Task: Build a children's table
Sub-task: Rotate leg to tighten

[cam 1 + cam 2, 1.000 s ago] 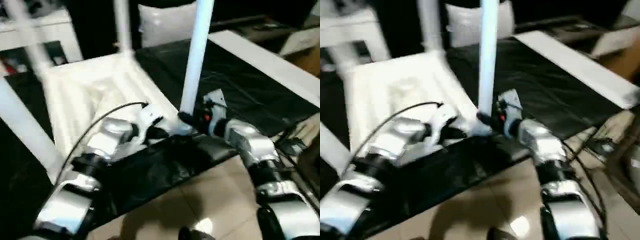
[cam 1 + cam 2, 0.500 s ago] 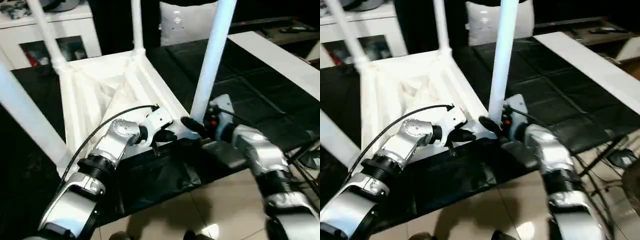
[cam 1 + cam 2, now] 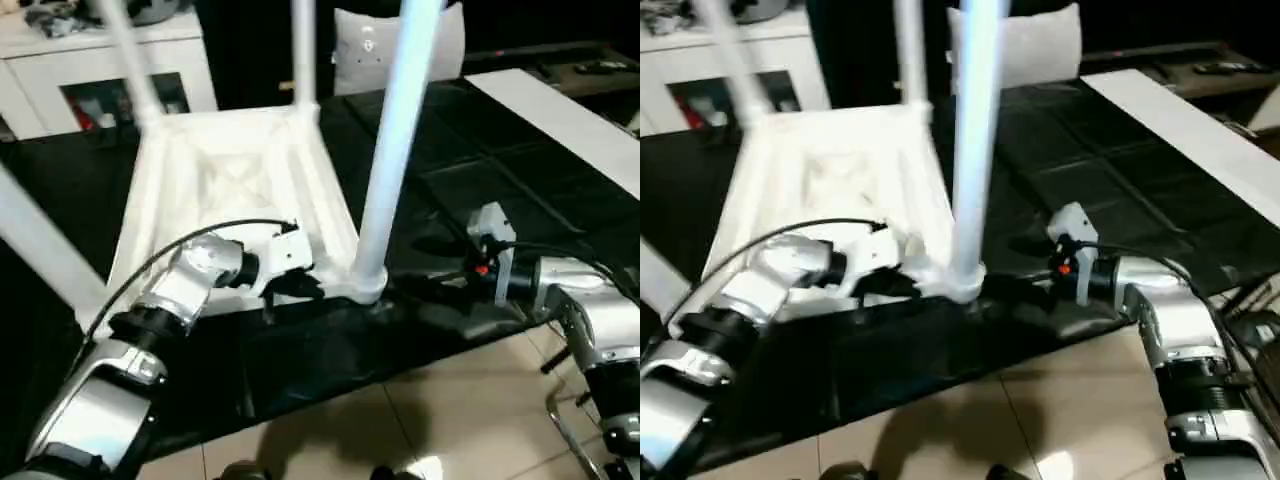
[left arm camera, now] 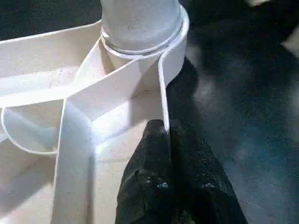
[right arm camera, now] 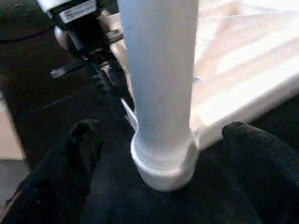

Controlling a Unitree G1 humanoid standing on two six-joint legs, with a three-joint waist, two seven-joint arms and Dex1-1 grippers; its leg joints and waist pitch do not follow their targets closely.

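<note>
The children's table (image 3: 235, 175) lies upside down on the black surface (image 3: 480, 170) in front of me, ribbed underside up, its legs pointing up. From the middle of the head view, the top spreads toward ten o'clock. The near corner leg (image 3: 390, 150) stands in its round socket (image 3: 368, 285) right at centre, rising toward twelve.

My left tool (image 4: 163, 140) is pinched closed on the thin rim of the top, just beside that socket. In the left wrist view the two black fingers (image 4: 152, 154) press on either side of the white edge, and the socket with the leg seated in it sits just beyond them.

My right tool (image 5: 159, 140) stands wide open at about three o'clock from the socket. Its fingers (image 5: 81, 140) flank the foot of the leg with clear gaps on both sides, touching nothing. In the head view it sits low over the black surface, near the leg.

A flat white board (image 3: 560, 110) lies out at two o'clock. A white cabinet (image 3: 60, 70) with glass doors stands at eleven. A white cushion (image 3: 365, 50) sits at twelve, behind the table.
</note>
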